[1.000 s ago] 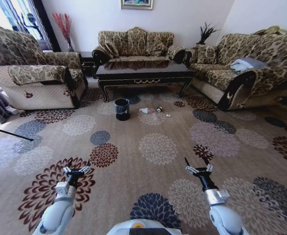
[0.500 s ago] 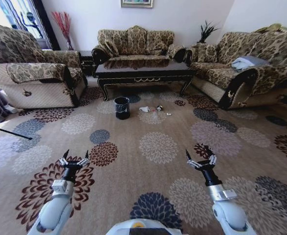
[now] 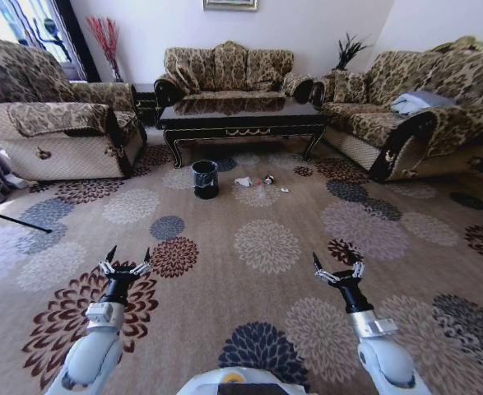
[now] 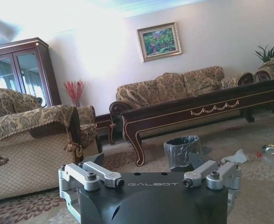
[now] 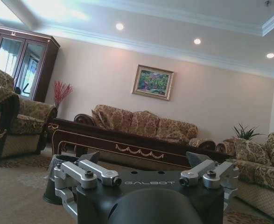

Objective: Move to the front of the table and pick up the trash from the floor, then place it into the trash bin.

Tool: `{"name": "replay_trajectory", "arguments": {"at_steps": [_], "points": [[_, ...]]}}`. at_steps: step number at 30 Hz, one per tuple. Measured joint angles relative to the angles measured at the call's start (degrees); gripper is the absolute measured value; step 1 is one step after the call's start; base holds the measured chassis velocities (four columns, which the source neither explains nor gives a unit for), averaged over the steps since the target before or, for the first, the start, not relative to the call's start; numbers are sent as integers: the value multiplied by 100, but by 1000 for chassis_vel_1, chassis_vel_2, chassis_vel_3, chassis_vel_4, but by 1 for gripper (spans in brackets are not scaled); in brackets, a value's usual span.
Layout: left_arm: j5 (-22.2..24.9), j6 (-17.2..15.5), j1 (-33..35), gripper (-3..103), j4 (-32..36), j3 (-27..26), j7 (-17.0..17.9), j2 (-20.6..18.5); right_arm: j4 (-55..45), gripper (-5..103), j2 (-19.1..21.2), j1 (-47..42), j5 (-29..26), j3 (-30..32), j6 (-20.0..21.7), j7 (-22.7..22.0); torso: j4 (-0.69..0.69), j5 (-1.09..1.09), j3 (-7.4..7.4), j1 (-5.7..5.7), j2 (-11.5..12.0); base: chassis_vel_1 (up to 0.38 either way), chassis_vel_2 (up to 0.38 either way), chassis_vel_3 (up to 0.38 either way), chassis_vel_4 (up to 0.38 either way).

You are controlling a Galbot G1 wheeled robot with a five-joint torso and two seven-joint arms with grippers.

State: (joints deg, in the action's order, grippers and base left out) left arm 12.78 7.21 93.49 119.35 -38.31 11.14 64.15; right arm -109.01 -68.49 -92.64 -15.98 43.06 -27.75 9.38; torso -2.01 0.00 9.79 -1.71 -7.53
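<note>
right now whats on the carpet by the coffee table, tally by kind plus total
trash bin: 1
crumpled white paper: 1
clear bottle with a red cap: 1
round shiny object: 1
small white bit: 1
total: 5

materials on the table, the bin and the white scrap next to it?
Table: looks like dark-brown wood with a glossy lacquer; the top mirrors the sofa, and gold ornament runs along the apron.
Trash bin: black, probably plastic, lined with a thin clear plastic bag that crinkles at the rim.
White scrap: seems to be crumpled paper, matte and irregular; too small to be sure.
</note>
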Motion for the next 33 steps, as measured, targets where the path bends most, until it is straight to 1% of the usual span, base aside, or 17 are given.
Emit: {"name": "replay_trajectory", "arguments": {"at_steps": [3,4,8,10,13,14,23,24,27,28,32,33], "points": [[3,2,8,100,-27,4,-6,13,25,100,-21,-16,0,-7,18,-7,0,0,-71,16,88,0,0,0,0],[3,2,8,100,-27,4,-6,13,25,100,-21,-16,0,-7,18,-7,0,0,-71,16,88,0,0,0,0],[7,8,10,100,-59,-1,-14,18,52,100,-31,-16,5,-23,34,-18,0,0,-160,42,203,0,0,0,0],[9,10,12,100,-62,-4,-15,18,55,100,-31,-16,5,-24,36,-19,0,0,-179,46,227,0,0,0,0],[15,16,22,100,-66,-10,-17,28,62,100,-26,-16,5,-24,38,-20,0,0,-258,55,314,0,0,0,0],[15,16,22,100,-66,-10,-17,28,62,100,-26,-16,5,-24,38,-20,0,0,-258,55,314,0,0,0,0],[9,37,42,100,-87,-5,-15,57,67,100,-22,-37,10,-20,38,-24,0,0,-472,68,541,0,0,0,0],[9,37,42,100,-87,-5,-15,57,67,100,-22,-37,10,-20,38,-24,0,0,-472,68,541,0,0,0,0],[7,49,51,100,-87,-21,-15,57,64,100,-27,-43,13,-19,38,-24,0,0,-550,75,626,0,0,0,0],[7,49,51,100,-87,-21,-15,57,64,100,-27,-43,13,-19,38,-24,0,0,-550,75,626,0,0,0,0],[2,57,68,100,-94,-30,-15,56,33,100,-42,-60,13,-15,38,-24,0,0,-674,68,739,0,0,0,0],[2,57,68,100,-94,-30,-15,56,33,100,-42,-60,13,-15,38,-24,0,0,-674,68,739,0,0,0,0]]}}
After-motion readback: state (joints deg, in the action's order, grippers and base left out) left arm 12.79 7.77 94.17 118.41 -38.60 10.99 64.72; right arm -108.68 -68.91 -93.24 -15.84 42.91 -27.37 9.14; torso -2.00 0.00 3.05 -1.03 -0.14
